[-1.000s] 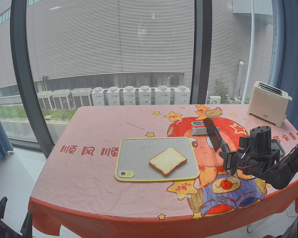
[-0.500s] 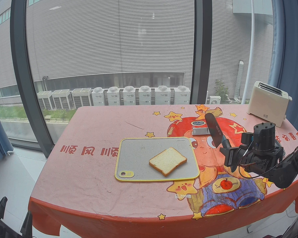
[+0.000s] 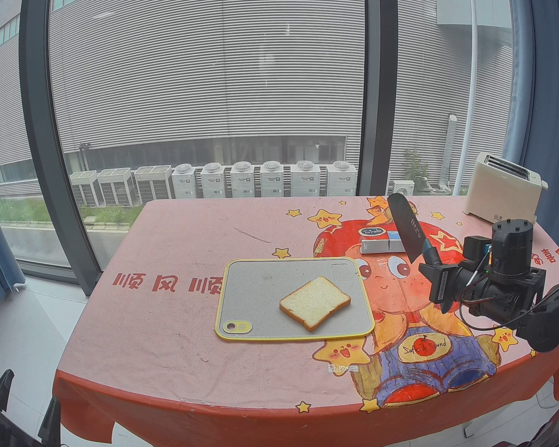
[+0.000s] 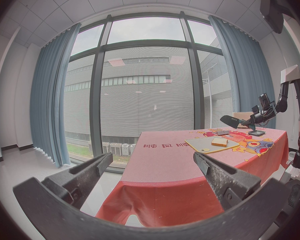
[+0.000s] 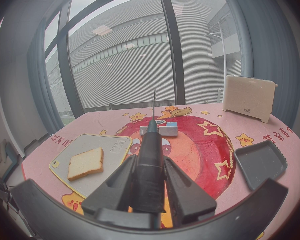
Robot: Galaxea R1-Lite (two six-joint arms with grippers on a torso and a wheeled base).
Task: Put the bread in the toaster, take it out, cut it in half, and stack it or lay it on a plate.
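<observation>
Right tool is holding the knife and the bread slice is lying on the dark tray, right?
No. The bread slice lies on the cutting board, not on the dark tray; the right wrist view shows both. The right tool is holding the knife, as you said.

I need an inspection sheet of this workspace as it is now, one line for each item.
Surface: table, red cartoon-printed cloth, lying flat.
Job's things: uncut bread lies on the cutting board; toaster at the far right corner; dark tray near the right edge, empty.
Clutter: small knife rest beyond the board.
Grippers: right gripper shut on the knife, blade in the air above the table; left gripper open, away from the table, to its left.
Cables: thin wires loop at the right wrist.
Surroundings: large window, blue curtains.
</observation>
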